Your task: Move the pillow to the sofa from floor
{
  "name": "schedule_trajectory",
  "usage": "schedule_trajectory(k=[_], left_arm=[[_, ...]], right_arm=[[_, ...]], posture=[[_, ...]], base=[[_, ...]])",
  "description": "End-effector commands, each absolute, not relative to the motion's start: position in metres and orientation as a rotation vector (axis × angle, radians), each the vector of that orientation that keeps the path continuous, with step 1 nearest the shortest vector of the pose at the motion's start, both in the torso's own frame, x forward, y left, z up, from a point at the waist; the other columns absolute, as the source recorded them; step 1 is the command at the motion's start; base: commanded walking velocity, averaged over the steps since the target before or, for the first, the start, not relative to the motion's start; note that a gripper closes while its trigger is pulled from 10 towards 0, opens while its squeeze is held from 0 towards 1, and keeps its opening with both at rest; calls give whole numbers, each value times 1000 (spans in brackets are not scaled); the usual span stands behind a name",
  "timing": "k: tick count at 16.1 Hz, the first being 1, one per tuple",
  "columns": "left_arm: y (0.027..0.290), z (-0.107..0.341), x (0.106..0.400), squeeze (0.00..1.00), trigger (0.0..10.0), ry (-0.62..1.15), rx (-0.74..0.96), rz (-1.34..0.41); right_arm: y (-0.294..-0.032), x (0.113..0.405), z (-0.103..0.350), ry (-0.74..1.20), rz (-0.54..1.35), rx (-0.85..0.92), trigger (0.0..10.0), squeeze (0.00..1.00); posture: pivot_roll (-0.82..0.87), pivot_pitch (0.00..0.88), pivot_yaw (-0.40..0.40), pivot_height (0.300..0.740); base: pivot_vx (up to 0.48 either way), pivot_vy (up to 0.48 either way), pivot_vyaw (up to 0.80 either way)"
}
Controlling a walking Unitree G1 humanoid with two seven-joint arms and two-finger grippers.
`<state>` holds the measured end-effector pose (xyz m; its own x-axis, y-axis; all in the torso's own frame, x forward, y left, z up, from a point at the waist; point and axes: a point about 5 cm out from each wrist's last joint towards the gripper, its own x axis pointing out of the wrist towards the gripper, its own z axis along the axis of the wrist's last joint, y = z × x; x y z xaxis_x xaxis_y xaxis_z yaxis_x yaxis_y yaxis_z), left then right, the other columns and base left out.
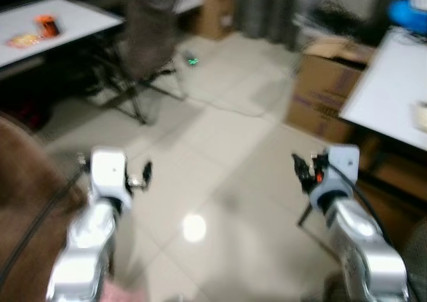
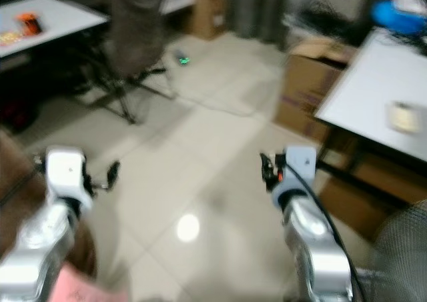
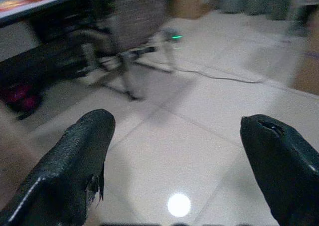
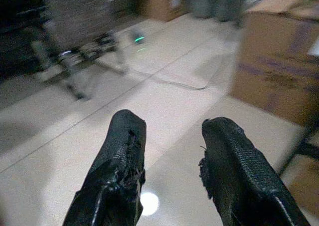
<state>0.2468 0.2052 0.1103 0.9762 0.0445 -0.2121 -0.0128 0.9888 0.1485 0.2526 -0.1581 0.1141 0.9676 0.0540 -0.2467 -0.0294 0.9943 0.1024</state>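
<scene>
The blurred head views indicate that the robot is in transit, so the step in hand is judged to be locomotion or search rather than grasping. Both arms are raised forward over the tiled floor [image 1: 220, 175]. The left claw [image 3: 179, 161] is spread wide: its two black fingers [image 3: 75, 161] stand far apart with bare tile between them, holding and touching nothing. The right claw [image 4: 172, 171] is set narrower, with a modest gap between its fingers [image 4: 117, 171]; it likewise holds nothing and touches nothing. The pillow cannot be identified with certainty. A brown mass [image 1: 27, 202] sits at the robot's left beside the left arm, and a pink patch [image 2: 80, 285] shows at the lower edge under that arm; either may be the sofa or the pillow, but the blur prevents a firm reading. Ahead stand a folding chair [image 1: 143, 42], a white table [image 1: 53, 25] at far left carrying an orange object [image 1: 47, 25], a cardboard box [image 1: 327, 89] at the right, and a second white table [image 1: 393, 89] beyond it. A cable [image 3: 224, 76] runs across the floor. The next move is judged to call for halting, steadying the camera, locating the pillow on the floor, and bringing an empty claw down to it.
</scene>
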Motion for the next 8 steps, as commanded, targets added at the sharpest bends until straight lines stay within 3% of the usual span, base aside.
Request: schedule_trajectory(k=[1, 8], left_arm=[[205, 113, 246, 0, 10000, 210, 144, 18], [206, 112, 236, 0, 10000, 190, 154, 20]], right_arm=[[-156, 252, 112, 255, 34, 103, 10000, 0], [-143, 261, 110, 266, 60, 104, 10000, 0]], posture=[[-111, 0, 28, 740], [-79, 0, -32, 740]], base=[[0, 0, 800], [0, 0, 800]])
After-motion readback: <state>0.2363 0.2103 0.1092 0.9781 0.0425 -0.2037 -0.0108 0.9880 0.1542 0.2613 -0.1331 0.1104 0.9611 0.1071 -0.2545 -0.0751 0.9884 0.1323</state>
